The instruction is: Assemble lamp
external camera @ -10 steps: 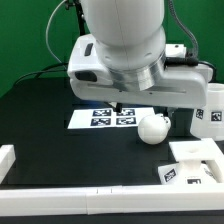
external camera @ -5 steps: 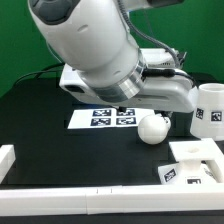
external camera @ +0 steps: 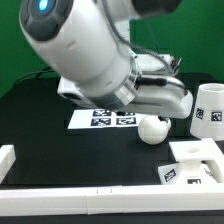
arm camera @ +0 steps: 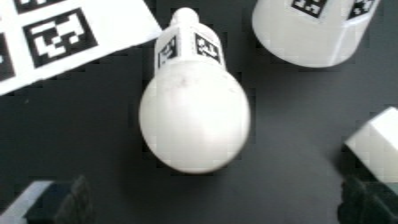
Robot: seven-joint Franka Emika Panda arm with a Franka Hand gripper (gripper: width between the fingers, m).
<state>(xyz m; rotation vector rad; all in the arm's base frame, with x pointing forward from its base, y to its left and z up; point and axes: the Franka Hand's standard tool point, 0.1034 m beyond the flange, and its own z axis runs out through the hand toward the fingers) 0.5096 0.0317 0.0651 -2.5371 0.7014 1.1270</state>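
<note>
The white round-headed bulb [external camera: 153,128] lies on its side on the black table, also in the wrist view [arm camera: 192,105], with a tag on its narrow neck. The tapered shade [external camera: 207,108] stands at the exterior view's right and shows in the wrist view [arm camera: 329,30]. The flat square base [external camera: 192,160] lies nearer the front; its corner shows in the wrist view [arm camera: 377,145]. My gripper [arm camera: 214,205] is open and empty, its dark fingertips [arm camera: 54,200] wide apart just off the bulb's round end. In the exterior view the arm hides most of the fingers.
The marker board [external camera: 105,119] lies behind the bulb, also in the wrist view [arm camera: 54,35]. A low white rail [external camera: 70,195] runs along the table's front, with a white block [external camera: 5,160] at the exterior view's left. A green backdrop stands behind.
The arm has swung and tilted toward the exterior view's left, uncovering the shade. The bulb, base and shade have not moved.
</note>
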